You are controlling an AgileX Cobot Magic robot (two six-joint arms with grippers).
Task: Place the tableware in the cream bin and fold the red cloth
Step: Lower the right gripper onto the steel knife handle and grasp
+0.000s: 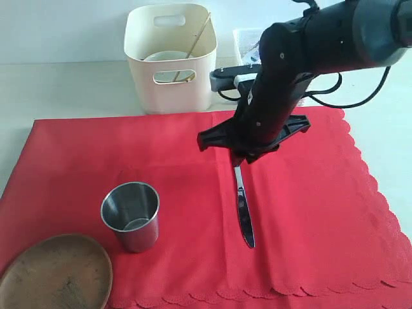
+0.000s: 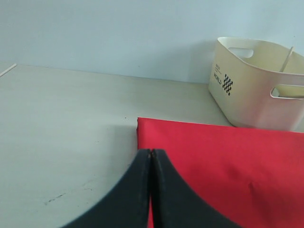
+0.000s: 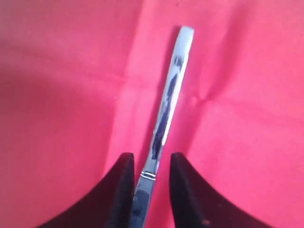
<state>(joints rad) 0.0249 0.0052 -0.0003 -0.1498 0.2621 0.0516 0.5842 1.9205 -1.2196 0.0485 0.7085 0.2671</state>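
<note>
Exterior view, read as a clock face centred on the red cloth (image 1: 309,212): the brown oval wooden plate (image 1: 56,273) lies at 8 o'clock, at the cloth's near corner. The steel cup (image 1: 131,215) stands upright near it, mouth up, also toward 8 o'clock. The cream bin (image 1: 170,90) stands at 11 o'clock, at the cloth's far edge, with a pale bowl (image 1: 166,56) inside and a chopstick (image 1: 199,35) leaning on its rim. The steel table knife (image 1: 244,212) lies flat on the cloth near centre, blade tip toward 6 o'clock and handle toward 12. The right gripper (image 1: 239,159) is lowered over the handle end. Left wrist view: the left gripper (image 2: 151,156) has its jaws pressed together on nothing, over the cloth's edge. Right wrist view: the right gripper (image 3: 152,156) has its jaws partly apart, still above the knife handle and not clamping it.
</note>
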